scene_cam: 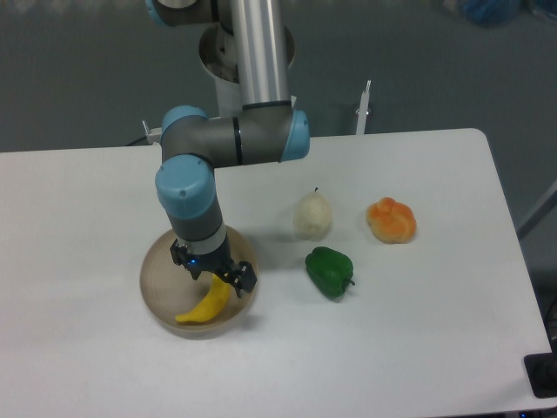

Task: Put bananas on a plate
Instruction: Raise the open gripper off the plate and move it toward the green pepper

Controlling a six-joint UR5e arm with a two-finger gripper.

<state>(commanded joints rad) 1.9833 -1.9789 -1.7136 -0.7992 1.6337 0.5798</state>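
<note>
The yellow banana (204, 307) lies in the round beige plate (155, 272) at the left of the table, its lower tip toward the plate's front rim. My gripper (215, 272) hangs just above the banana's upper end, over the middle of the plate. Its fingers (245, 279) are spread apart, and the banana rests on the plate beneath them, so the gripper is open. The arm's wrist hides the back part of the plate.
A pale cream pear (312, 216), a green bell pepper (329, 272) and an orange fruit (392, 220) sit to the right of the plate. The arm's base column (254, 52) stands at the table's back edge.
</note>
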